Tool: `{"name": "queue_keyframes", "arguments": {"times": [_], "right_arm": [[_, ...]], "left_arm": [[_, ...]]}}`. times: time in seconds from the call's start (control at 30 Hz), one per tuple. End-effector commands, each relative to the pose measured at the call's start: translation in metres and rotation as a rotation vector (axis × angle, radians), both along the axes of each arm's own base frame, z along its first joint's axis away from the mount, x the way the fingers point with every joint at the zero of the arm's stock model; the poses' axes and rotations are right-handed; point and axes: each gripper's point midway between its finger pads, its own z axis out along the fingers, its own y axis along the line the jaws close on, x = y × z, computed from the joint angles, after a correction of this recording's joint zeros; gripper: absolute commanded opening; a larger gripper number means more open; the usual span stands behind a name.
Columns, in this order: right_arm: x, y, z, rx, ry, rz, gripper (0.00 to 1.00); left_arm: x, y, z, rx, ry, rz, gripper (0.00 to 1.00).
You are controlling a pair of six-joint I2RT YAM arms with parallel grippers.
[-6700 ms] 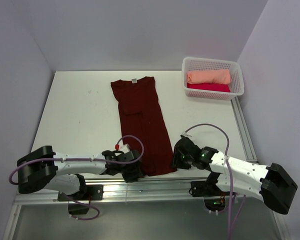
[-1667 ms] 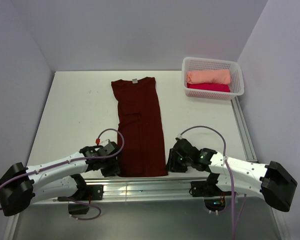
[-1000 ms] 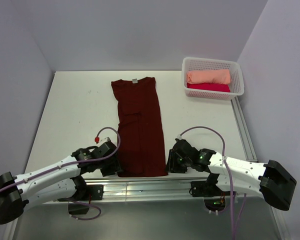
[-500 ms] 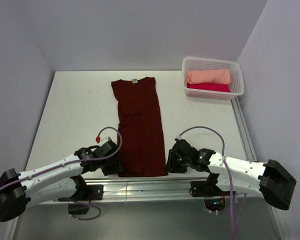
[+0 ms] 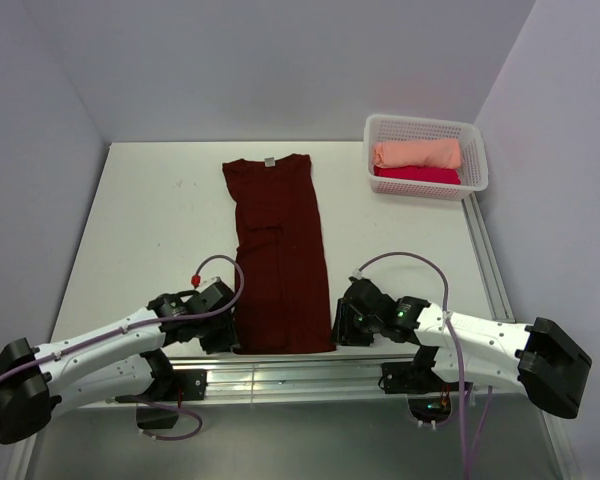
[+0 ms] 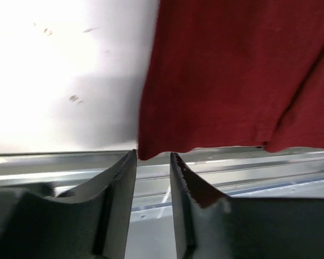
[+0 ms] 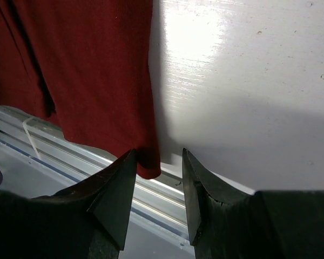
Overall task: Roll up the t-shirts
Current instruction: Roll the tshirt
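A dark maroon t-shirt (image 5: pixel 280 250) lies folded into a long strip down the table, its pale neck label (image 5: pixel 268 161) at the far end. My left gripper (image 5: pixel 232 335) is at its near left corner. In the left wrist view that gripper (image 6: pixel 153 156) is open by a narrow gap, and the hem corner of the t-shirt (image 6: pixel 232 81) sits between its tips. My right gripper (image 5: pixel 338 325) is at the near right corner. In the right wrist view it (image 7: pixel 158 154) is open, with the t-shirt's (image 7: pixel 86 70) hem corner just inside its left finger.
A white basket (image 5: pixel 477 150) at the back right holds a rolled peach t-shirt (image 5: pixel 416 153) and a crimson-pink one (image 5: pixel 417 175). A metal rail (image 5: pixel 280 365) runs along the table's near edge, right under the maroon hem. Walls close in on both sides.
The left gripper's jaws have narrowed around the hem corner. Both arms have shifted to the left, and the shirt's far end has stayed where it was.
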Motion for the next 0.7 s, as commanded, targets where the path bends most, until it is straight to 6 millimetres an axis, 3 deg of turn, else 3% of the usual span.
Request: {"name": "queue_keyframes", "arguments": {"times": [0.0,0.03,0.17,0.27,0.4,0.67], "right_arm": [[0.007,0.010,0.011,0.022,-0.031,0.003,0.47],[0.008,0.010,0.011,0.023,-0.032,0.000,0.46],[0.007,0.009,0.010,0.023,-0.029,-0.001,0.47],[0.007,0.009,0.010,0.023,-0.029,-0.001,0.46],[0.006,0.009,0.011,0.026,-0.029,-0.002,0.47],[0.004,0.010,0.010,0.031,-0.025,0.005,0.47]], "left_arm": [[-0.004,0.002,0.007,0.024,0.028,-0.023,0.39],[-0.004,0.002,0.007,0.027,0.031,-0.022,0.48],[0.001,0.004,0.012,0.028,0.001,-0.001,0.69],[0.006,0.003,0.018,0.005,-0.033,0.023,0.69],[0.010,0.004,0.017,0.008,-0.047,0.052,0.59],[0.010,0.004,-0.005,0.021,-0.030,0.067,0.54]]}}
